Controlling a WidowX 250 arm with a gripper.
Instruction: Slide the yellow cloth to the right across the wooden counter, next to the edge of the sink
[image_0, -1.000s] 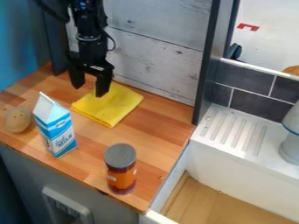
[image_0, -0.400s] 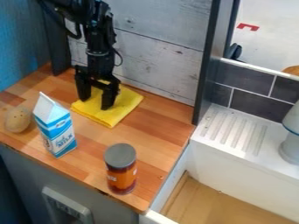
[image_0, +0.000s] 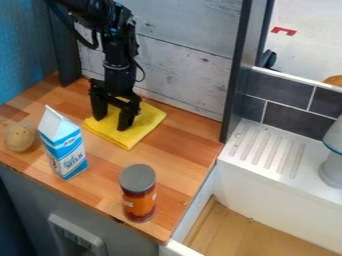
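Find the pincer (image_0: 112, 123) open, fingers apart, with the yellow cloth (image_0: 139, 128) directly beneath, spread flat on the table (image_0: 177, 142) and reaching out past both fingers. Should handle as light, soft and limp, with nothing to break, though apt to crumple or slide under a sideways push. Best taken near the middle, straight below the pincer, by pressing lightly and gathering a fold between the fingers; likely harder to catch by an outer edge, with so little height to close on. Looks folded, but cannot count the layers. Cannot see the parts of the cloth hidden behind the fingers, nor tell whether the tips touch the fabric or hang just above. Cannot follow the arm (image_0: 119, 47) above the pincer all the way, being cut off at the top edge.
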